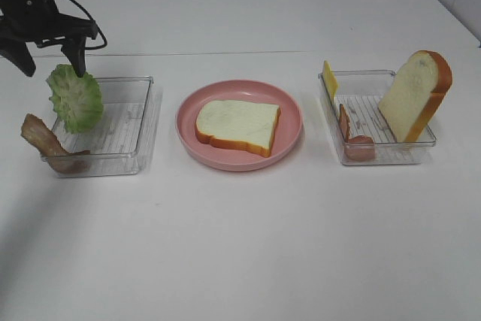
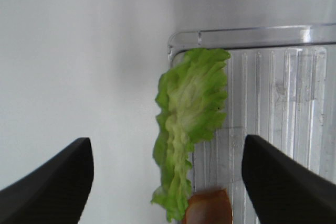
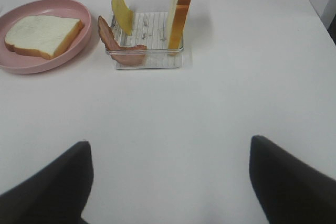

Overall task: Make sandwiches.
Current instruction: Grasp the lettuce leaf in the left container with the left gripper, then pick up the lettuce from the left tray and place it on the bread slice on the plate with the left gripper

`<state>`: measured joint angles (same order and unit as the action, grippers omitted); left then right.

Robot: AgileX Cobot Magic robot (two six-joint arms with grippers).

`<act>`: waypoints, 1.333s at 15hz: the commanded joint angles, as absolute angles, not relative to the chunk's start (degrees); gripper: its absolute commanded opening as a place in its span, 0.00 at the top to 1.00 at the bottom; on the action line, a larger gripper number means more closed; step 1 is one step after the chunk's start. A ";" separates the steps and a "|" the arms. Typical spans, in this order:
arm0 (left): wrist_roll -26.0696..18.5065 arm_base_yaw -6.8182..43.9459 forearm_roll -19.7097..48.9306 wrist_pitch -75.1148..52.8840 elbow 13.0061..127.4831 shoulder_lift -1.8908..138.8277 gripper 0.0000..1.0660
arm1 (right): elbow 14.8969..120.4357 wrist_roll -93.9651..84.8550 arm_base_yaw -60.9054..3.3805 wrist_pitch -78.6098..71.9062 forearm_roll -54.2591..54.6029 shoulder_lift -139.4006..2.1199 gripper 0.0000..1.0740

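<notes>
White matte tabletop (image 1: 240, 246), faint sheen. Two clear ribbed plastic trays: left tray (image 1: 143, 122), right tray (image 1: 391, 154), with a round pink plate (image 1: 240, 162) between them.

Progress looks early. One bread slice (image 1: 237, 125), pale crumb with orange-brown crust, lies flat on the plate with nothing stacked on it. The second slice (image 1: 413, 95) leans upright in the right tray.

Ruffled green lettuce (image 2: 189, 124) stands on edge between the left gripper's (image 2: 168, 182) spread jaws, touching neither. The right gripper (image 3: 168, 182) gapes empty, right tray well ahead of it.

Wavy left bacon strip (image 1: 45, 140), right bacon strip (image 1: 353, 137) and thin yellow cheese (image 1: 329, 80) remain in the trays.
</notes>
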<state>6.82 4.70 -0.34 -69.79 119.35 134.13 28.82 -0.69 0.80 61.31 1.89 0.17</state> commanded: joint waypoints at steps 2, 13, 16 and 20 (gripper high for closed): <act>6.82 5.27 0.00 -72.36 118.89 136.19 0.41 | 28.71 -0.34 1.20 60.73 1.83 0.57 0.27; 5.44 5.27 0.86 -73.63 122.15 135.68 1.00 | 28.71 -0.34 1.20 60.73 1.83 0.57 0.27; 2.86 5.27 8.94 -73.51 125.59 133.56 1.00 | 28.71 -0.34 1.20 60.73 1.89 0.57 0.27; -2.64 5.27 24.18 -70.82 128.23 131.38 1.00 | 28.71 -0.34 1.20 60.73 1.89 0.57 0.27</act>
